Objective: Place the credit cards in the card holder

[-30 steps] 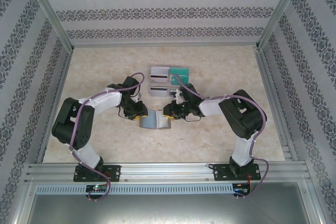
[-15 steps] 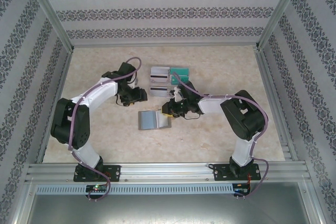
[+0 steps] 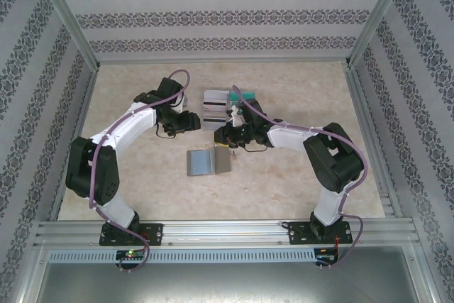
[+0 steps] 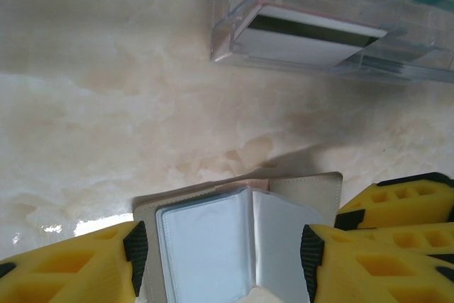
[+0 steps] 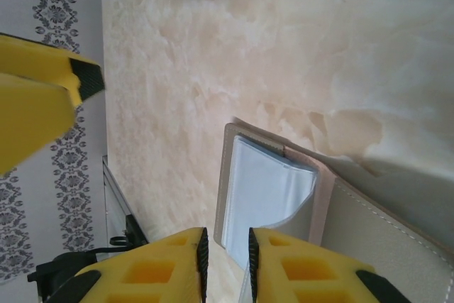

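Card holder point(image 3: 202, 163) lies open on the counter point(image 3: 163, 193). Your right pincer point(image 5: 225, 250) is slightly open at its raised flap. Left pincer point(image 4: 220, 246) hangs released and empty beyond the holder, beside the clear tray point(image 4: 221, 33) containing the credit cards point(image 4: 305, 42). Grip one card by its exposed edge and hold the flap steady.
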